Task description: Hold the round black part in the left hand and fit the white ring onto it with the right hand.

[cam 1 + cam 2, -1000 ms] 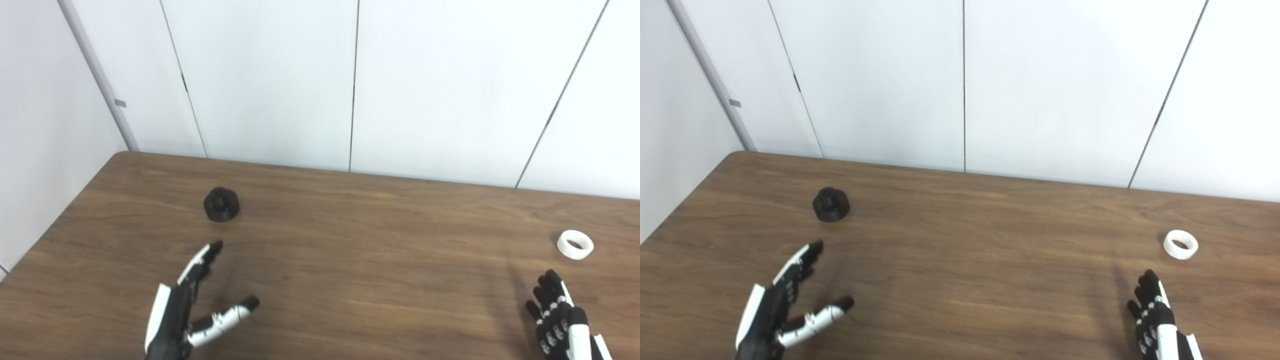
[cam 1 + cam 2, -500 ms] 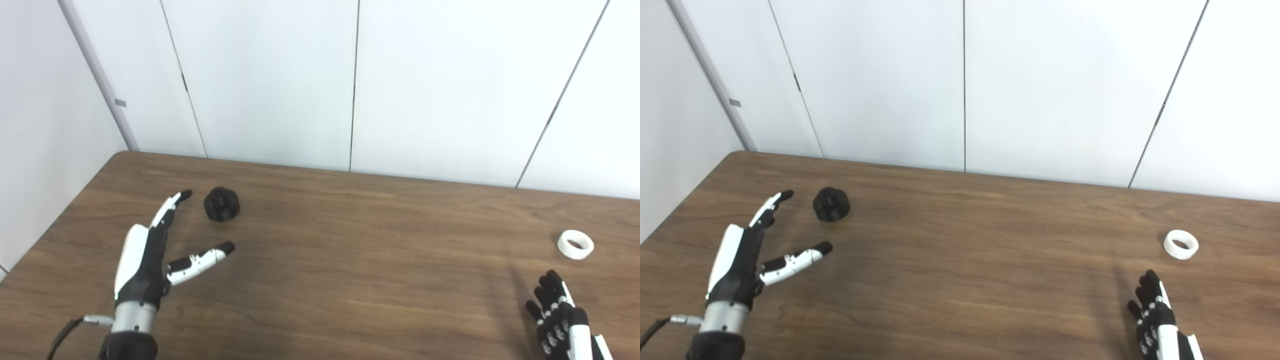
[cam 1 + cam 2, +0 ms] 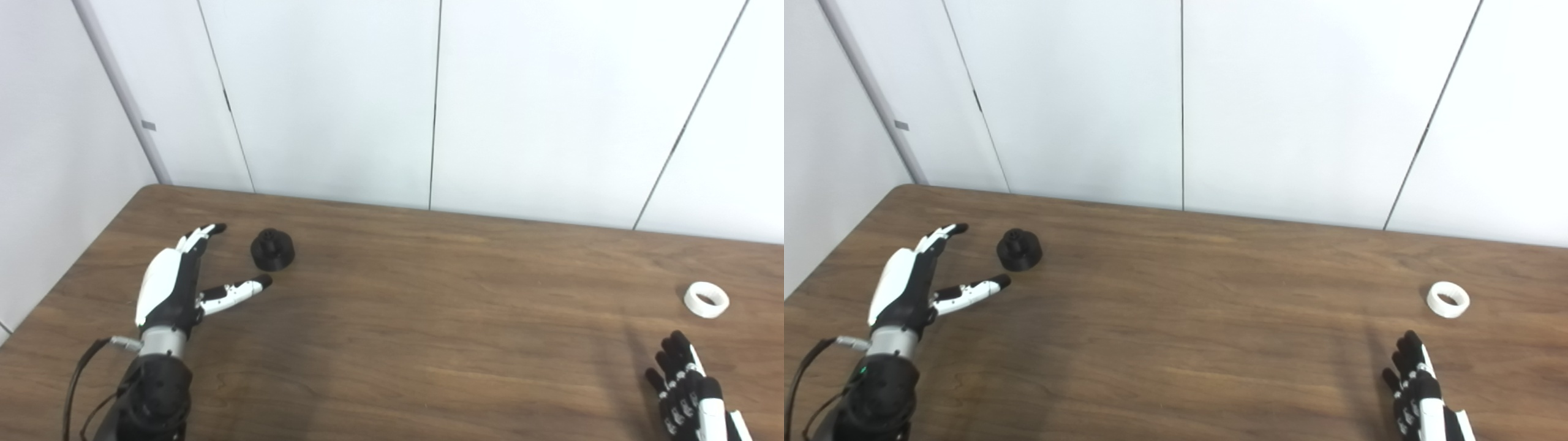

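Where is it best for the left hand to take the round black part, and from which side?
Probably the wide lower rim of the round black part, from its left: the open left hand waits there, and the narrow knob on top offers less grip.

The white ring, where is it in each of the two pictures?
Left eye view: the white ring lies on the table near the right edge, beyond the right hand.
Right eye view: same spot, a little further left in the picture.
Shared landmark: the round black part, far left.
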Controlling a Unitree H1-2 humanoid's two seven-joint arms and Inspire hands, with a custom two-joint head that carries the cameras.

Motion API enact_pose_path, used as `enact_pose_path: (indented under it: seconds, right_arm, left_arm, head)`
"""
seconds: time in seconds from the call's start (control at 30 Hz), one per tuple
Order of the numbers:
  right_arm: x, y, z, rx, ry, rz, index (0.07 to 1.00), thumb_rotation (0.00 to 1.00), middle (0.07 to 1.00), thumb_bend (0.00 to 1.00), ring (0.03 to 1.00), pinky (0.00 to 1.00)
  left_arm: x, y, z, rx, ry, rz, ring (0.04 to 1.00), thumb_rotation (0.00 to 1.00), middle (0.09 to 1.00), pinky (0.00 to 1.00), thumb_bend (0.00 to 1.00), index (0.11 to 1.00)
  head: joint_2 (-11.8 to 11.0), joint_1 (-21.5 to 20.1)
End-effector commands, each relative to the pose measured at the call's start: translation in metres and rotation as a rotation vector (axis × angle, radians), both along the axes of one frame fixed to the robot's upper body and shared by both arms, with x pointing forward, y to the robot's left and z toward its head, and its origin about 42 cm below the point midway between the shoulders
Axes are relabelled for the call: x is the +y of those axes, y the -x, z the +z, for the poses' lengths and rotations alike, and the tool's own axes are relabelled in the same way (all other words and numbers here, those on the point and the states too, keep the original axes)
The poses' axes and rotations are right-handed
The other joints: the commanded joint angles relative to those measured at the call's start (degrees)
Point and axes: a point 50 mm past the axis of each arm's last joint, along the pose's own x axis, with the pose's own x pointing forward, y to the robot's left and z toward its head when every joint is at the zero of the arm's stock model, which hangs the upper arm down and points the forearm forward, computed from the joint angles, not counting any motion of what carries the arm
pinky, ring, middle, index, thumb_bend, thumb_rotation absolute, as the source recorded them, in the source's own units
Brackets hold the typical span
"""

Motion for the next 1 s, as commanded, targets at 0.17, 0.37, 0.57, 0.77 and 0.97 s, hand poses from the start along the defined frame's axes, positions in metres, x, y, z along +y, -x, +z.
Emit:
enact_pose_path:
  seconds: [0.17,0.37,0.57,0.77,0.97]
  right_arm:
    - [-0.002,0.057,-0.023,0.148,0.013,-0.04,1.0,1.0,1.0,0.49,1.0,1.0]
    - [-0.001,0.059,-0.022,0.148,0.014,-0.04,1.0,1.0,1.0,0.5,1.0,1.0]
    - [0.001,0.061,-0.021,0.153,0.017,-0.048,1.0,1.0,1.0,0.49,1.0,1.0]
    - [0.001,0.063,-0.021,0.152,0.005,-0.047,1.0,1.0,1.0,0.48,1.0,1.0]
    - [0.002,0.063,-0.02,0.144,0.009,-0.051,1.0,1.0,1.0,0.48,1.0,1.0]
  left_arm:
    - [0.007,-0.044,0.026,-0.084,-0.134,0.025,1.0,0.36,0.969,1.0,0.88,0.848]
    - [0.005,-0.062,0.021,-0.059,-0.126,0.03,1.0,0.38,0.957,1.0,0.91,0.842]
    - [0.006,-0.08,0.014,-0.009,-0.142,0.056,1.0,0.39,0.946,1.0,0.92,0.843]
    - [0.011,-0.093,0.011,0.025,-0.158,0.079,1.0,0.38,0.943,1.0,0.91,0.841]
    - [0.015,-0.101,0.011,0.031,-0.141,0.081,1.0,0.38,0.948,1.0,0.9,0.843]
  head:
    - [0.2,-0.53]
    - [0.34,-0.75]
    - [0.46,-1.1]
    - [0.58,-1.31]
    - [0.75,-1.76]
